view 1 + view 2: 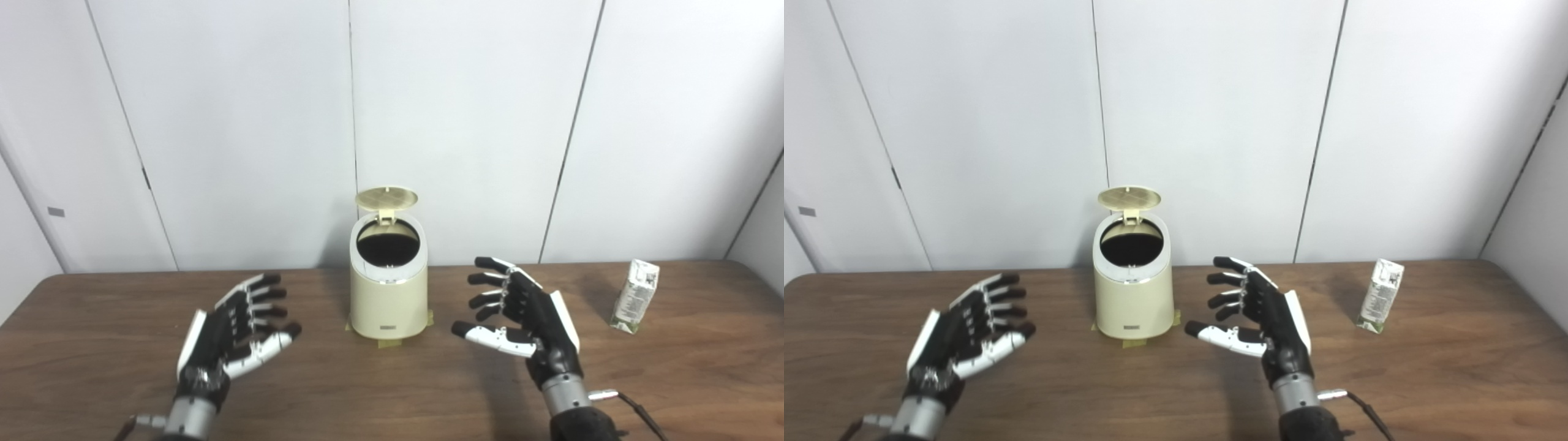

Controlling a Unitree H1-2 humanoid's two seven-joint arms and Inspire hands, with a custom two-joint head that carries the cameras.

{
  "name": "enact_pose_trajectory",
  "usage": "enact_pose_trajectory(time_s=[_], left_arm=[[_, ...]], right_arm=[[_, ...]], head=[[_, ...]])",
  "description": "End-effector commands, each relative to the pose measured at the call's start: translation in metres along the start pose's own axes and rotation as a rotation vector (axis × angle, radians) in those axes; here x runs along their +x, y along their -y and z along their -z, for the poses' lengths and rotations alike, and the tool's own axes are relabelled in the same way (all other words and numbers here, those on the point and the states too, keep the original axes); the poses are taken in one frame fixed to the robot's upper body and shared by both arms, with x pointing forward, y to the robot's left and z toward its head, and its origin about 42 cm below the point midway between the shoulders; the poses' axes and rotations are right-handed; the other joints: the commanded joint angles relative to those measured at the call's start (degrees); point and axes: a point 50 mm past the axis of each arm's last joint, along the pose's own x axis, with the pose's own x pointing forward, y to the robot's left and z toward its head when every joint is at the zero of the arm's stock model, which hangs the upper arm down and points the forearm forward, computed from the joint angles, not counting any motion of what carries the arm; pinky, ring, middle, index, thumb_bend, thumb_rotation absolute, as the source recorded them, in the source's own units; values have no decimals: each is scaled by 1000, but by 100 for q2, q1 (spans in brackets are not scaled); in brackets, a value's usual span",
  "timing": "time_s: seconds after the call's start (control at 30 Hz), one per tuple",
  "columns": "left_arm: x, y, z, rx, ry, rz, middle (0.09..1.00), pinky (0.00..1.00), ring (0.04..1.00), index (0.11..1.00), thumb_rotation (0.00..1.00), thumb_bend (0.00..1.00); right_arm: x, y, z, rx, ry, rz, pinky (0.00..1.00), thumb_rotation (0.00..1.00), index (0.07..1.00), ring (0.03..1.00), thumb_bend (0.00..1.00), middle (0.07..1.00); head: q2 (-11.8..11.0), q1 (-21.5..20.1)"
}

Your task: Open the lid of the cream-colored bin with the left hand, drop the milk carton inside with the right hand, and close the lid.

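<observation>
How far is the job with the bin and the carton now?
Done: the round lid of the cream-colored plastic bin stands open. In hand: nothing; the left robot hand and right robot hand are open and hold nothing. Left: the small white milk carton still stands on the table's right, then closing.

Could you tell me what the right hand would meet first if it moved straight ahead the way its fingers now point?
The right hand is open, its fingers aimed left and slightly away. Going straight on, it would probably meet the side of the cream-colored bin first, though depth is hard to judge. The milk carton stands on its other side.
</observation>
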Motion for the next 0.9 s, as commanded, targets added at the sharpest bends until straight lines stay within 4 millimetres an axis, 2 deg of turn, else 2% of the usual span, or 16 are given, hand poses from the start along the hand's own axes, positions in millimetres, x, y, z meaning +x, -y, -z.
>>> enact_pose_trajectory(time_s=[0.0,0.13,0.23,0.27,0.33,0.4,0.5,0.57,0.63,0.7,0.83,0.87], left_arm=[[6,-3,-9,-9,82,12,742,578,663,792,140,708],[3,-9,3,-11,72,21,754,605,676,807,126,741],[5,-13,8,-5,70,14,755,618,689,801,117,747],[6,-15,9,-1,71,11,763,630,700,806,123,739],[7,-17,11,2,70,9,768,646,712,806,125,733],[9,-19,13,8,75,11,776,664,723,812,111,711],[11,-24,16,24,81,20,784,675,730,816,85,680],[12,-26,18,28,82,21,786,679,730,817,64,664],[13,-29,20,31,84,21,787,683,732,820,38,652],[13,-31,20,43,91,20,786,683,729,823,14,635],[12,-36,19,51,89,9,785,714,736,819,10,633],[11,-37,19,54,89,8,787,721,740,819,13,629]], right_arm=[[12,7,-19,-42,81,-41,538,120,760,665,702,768],[9,17,-18,-144,74,-66,575,146,794,731,746,827],[12,33,-15,-225,100,-70,602,165,834,736,744,855],[15,42,-12,-231,104,-67,592,200,842,739,771,854],[20,56,-10,-232,112,-55,522,223,851,711,808,846],[26,70,-8,-250,146,-29,462,187,841,577,768,766],[33,86,-15,-304,173,31,413,150,807,502,750,688],[37,96,-26,-360,175,84,457,130,780,554,741,693],[40,106,-41,-399,179,141,493,61,752,609,731,713],[45,123,-52,-416,177,188,555,30,747,682,715,749],[55,160,-64,-493,175,243,633,92,775,745,714,786],[57,168,-66,-508,173,249,648,81,794,759,721,798]], head=[[-18,-51],[-113,-362],[-218,-694],[-272,-834],[-365,-1040],[-465,-1231],[-587,-1498],[-637,-1662],[-656,-1761],[-662,-1839],[-650,-1954],[-642,-1980]])
